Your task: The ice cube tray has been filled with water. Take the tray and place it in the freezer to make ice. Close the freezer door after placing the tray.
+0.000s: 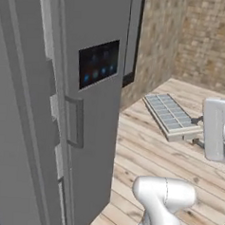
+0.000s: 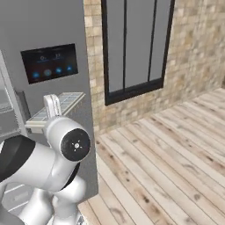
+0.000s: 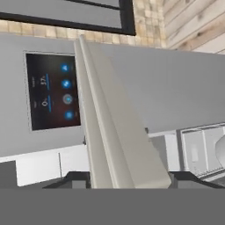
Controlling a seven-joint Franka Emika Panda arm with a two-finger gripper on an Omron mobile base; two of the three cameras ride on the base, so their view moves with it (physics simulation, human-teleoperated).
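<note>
The freezer (image 1: pixel 18 127) stands open ahead of the claw (image 3: pixel 127 180), its white shelves showing past the door with the dark display panel (image 1: pixel 98 63). The claw is clamped on the near edge of the ice cube tray (image 1: pixel 169 114), carried level in the air. Carrying, then; next, slide it onto a shelf. The panel's figures may read "37" and "0" — too blurred.

The robot's arm (image 2: pixel 52 162) has glossy white, rounded shells joined by dark bands. One joint ends in a round dark cap (image 2: pixel 75 145) with a small pale mark at its centre. The white hand block (image 1: pixel 217 129) is boxy with softened corners. The claw (image 3: pixel 127 179) has small dark finger tips (image 3: pixel 74 179).
</note>
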